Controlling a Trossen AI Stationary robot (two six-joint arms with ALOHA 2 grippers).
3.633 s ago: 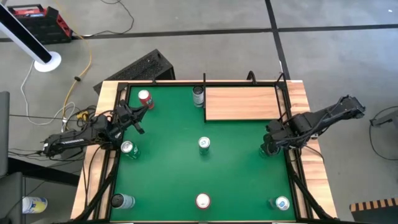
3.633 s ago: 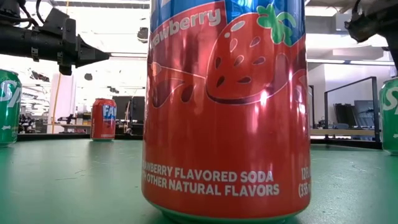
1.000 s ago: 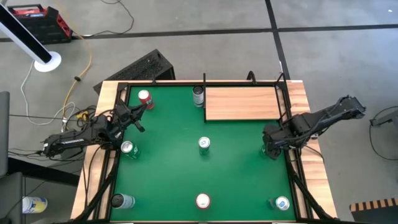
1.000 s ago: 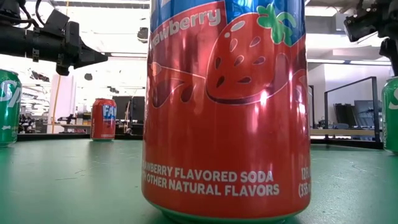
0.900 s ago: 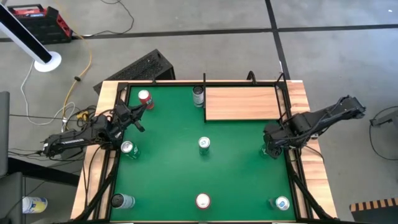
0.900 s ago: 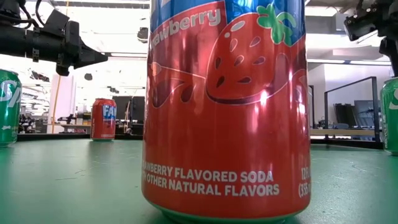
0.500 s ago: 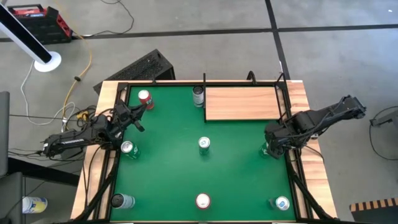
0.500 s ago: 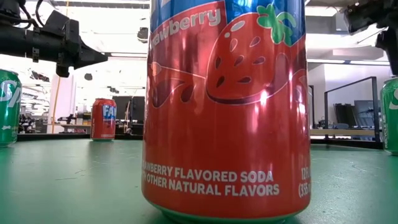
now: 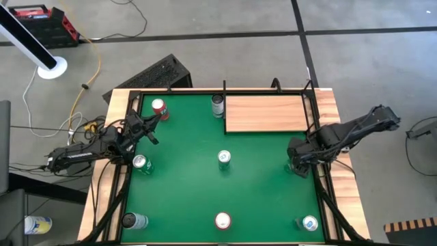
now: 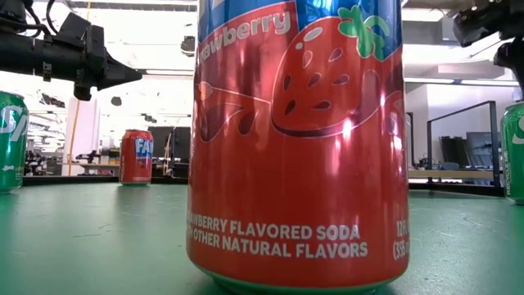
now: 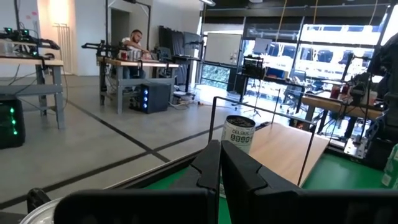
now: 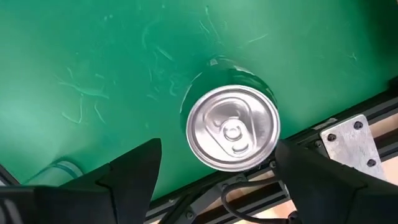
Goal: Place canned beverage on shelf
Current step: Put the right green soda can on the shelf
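Observation:
The shelf (image 9: 265,113), a light-brown wooden panel, lies at the table's far right; it also shows in the left wrist view (image 11: 283,146). My right gripper (image 12: 217,148) is open and points down over a green can (image 12: 233,127) that stands upright by the table's right edge (image 10: 514,152). Its fingers (image 12: 134,168) stand on either side of the can top, apart from it. In the high view the right gripper (image 9: 298,160) hides most of this can. My left gripper (image 9: 153,126) is shut and empty, raised above the far left of the table.
Several more cans stand on the green table: a red one (image 9: 158,106) at far left, a pale one (image 9: 218,104) beside the shelf, one at centre (image 9: 224,158), one (image 9: 140,162) under the left arm, and three along the near edge, including the strawberry can (image 10: 299,139).
My right gripper has kept over the green can at the right edge with only slight shifts.

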